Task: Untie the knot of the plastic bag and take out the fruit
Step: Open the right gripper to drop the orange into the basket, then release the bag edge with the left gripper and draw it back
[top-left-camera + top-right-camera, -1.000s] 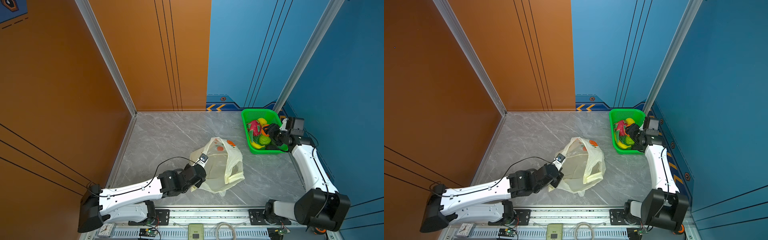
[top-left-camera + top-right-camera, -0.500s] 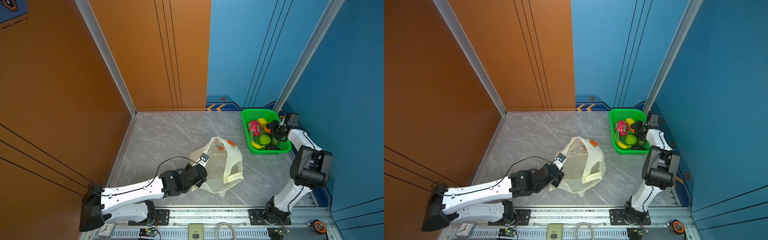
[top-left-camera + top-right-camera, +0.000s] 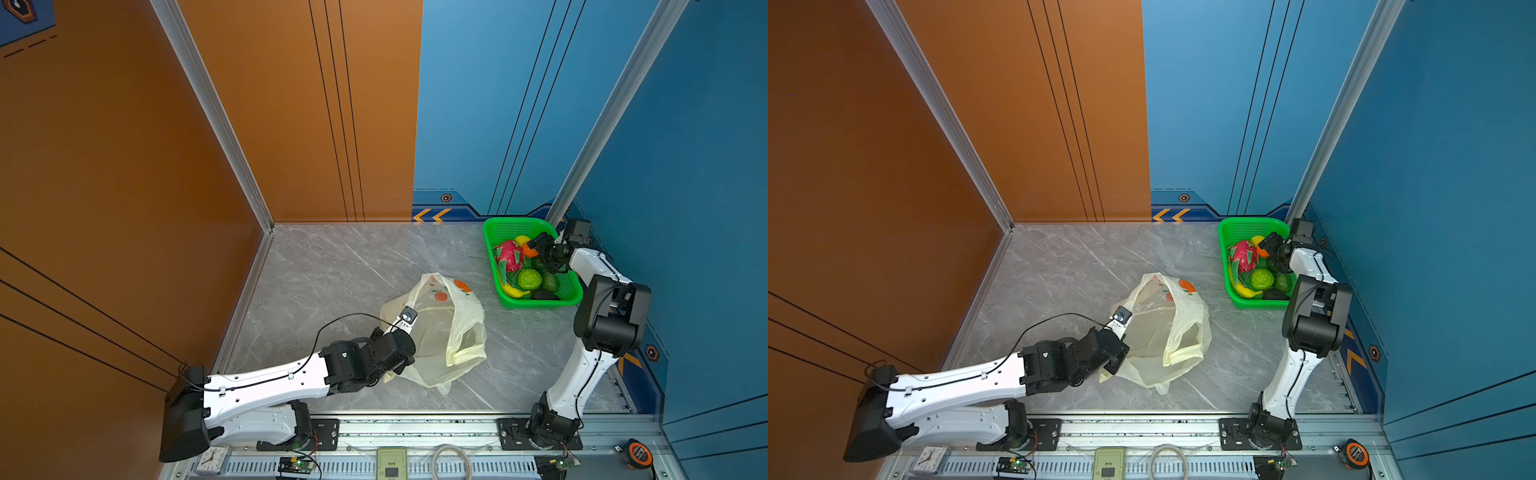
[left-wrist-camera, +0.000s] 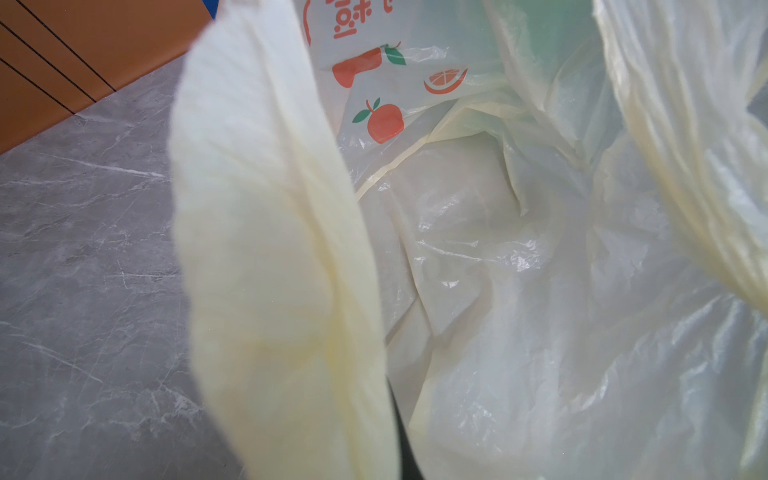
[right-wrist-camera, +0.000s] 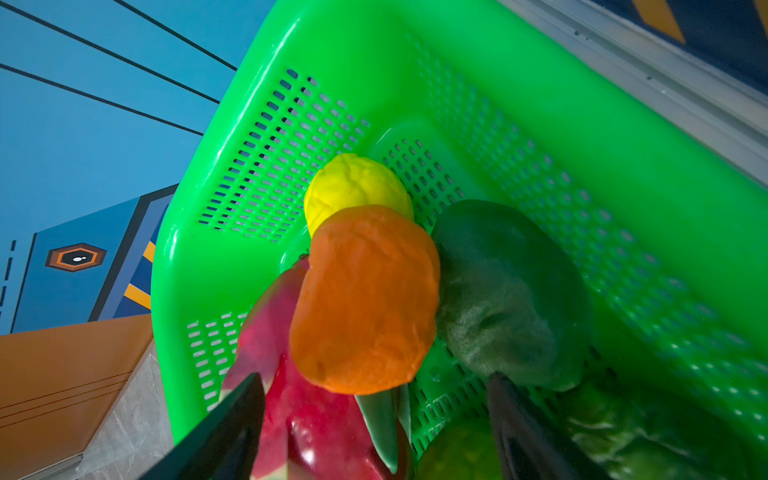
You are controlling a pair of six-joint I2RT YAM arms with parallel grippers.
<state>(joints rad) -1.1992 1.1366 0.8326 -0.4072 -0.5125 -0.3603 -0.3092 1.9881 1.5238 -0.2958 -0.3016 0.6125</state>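
Grey marbled tabletop (image 3: pixel 332 266), plastic bag (image 3: pixel 436 332) central, orange wall (image 3: pixel 124 166), blue wall (image 3: pixel 478 104)

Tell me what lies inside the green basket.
Dragon fruit, lemon, orange, banana, a bumpy green ball and dark avocados lie in the green basket. The right end effector covers part of them; anything underneath is hidden.

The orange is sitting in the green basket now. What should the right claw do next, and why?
Probably lift the right gripper straight up, clear of the green basket. Its jaws stand open on either side of the orange, which seems to lie on the dragon fruit beside the lemon, not gripped.
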